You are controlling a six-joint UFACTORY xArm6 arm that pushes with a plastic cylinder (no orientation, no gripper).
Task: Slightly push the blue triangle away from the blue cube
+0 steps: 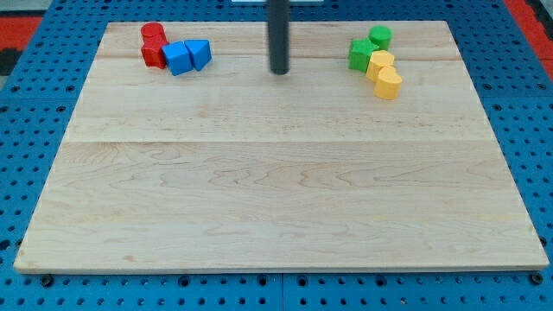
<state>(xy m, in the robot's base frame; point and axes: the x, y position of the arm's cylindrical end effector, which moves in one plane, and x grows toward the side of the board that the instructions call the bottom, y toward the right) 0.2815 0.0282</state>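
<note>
The blue triangle (199, 53) lies near the view's top left, touching the right side of the blue cube (178, 58). My tip (278, 71) is the lower end of a dark rod coming down from the view's top centre. It stands to the right of the blue triangle, about a block's width or two of bare wood away, touching no block.
Two red blocks (154, 45) sit against the blue cube's left side. At the view's top right are two green blocks (369, 47) and two yellow blocks (384, 75) in a cluster. The wooden board (276, 190) lies on a blue pegboard.
</note>
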